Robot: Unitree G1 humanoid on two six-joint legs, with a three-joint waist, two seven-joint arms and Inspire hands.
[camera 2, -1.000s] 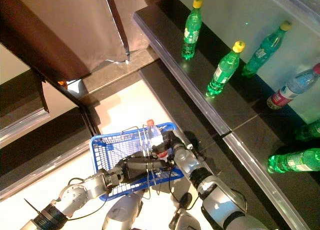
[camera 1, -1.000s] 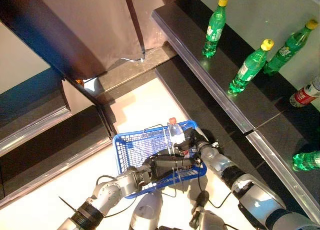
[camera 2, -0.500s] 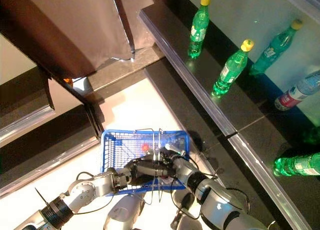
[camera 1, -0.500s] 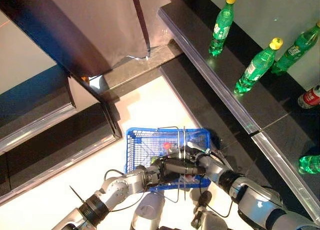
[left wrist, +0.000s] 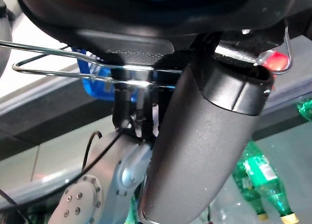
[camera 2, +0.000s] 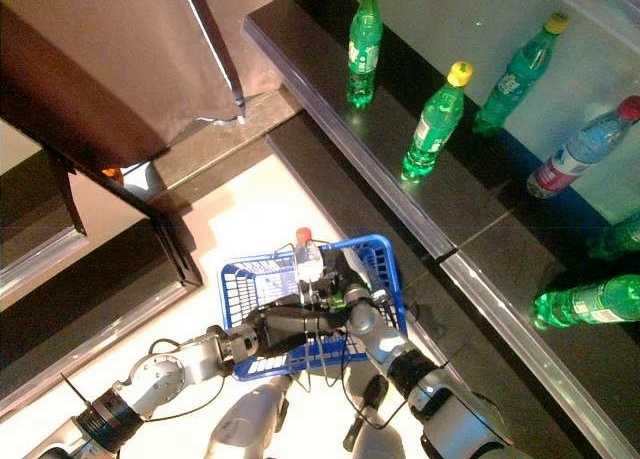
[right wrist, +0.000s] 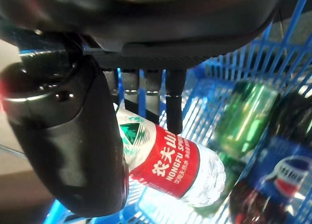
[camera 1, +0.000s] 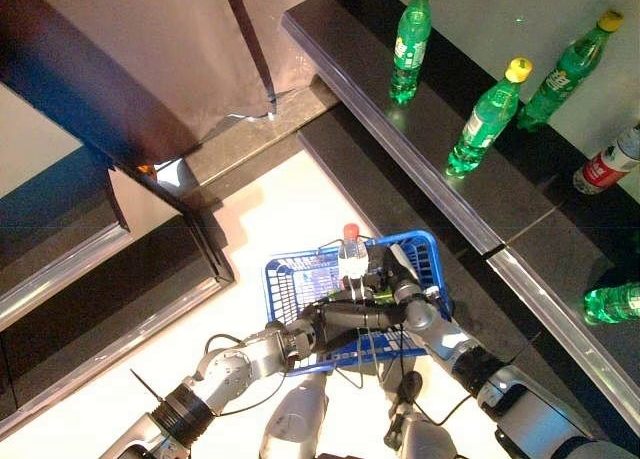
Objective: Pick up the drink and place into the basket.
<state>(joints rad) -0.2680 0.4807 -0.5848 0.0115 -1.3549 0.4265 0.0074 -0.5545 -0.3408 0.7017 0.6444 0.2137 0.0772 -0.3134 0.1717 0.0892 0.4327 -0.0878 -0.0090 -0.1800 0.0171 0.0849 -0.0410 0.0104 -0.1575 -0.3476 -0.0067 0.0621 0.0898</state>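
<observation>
Since half a second ago the water bottle (camera 1: pixel 351 256) is being shown upright again above the blue basket (camera 1: pixel 430 264); it was sunk among the wires then.

Left eye view: the bottle is being held over the basket's far rim, red cap up, long axis roughly vertical. The right hand (camera 1: pixel 392 282) is being kept at its upper middle. The left hand (camera 1: pixel 345 317) is being closed on the wire handles (camera 1: pixel 352 297).

Right eye view: same arrangement; the green bottles (camera 2: pixel 432 122) are being left standing on the dark ledge (camera 2: pixel 330 89).

Left wrist view: the handles are being gripped under curled fingers.

Right wrist view: the bottle is being pinched between thumb and fingers (right wrist: pixel 171 99), over a green bottle (right wrist: pixel 242 114) and a dark bottle (right wrist: pixel 278 175) lying inside.

Risk, as judged: released here, the bottle could be caught on the rim or handles and tipped outside, the release being made so near the edge.
</observation>
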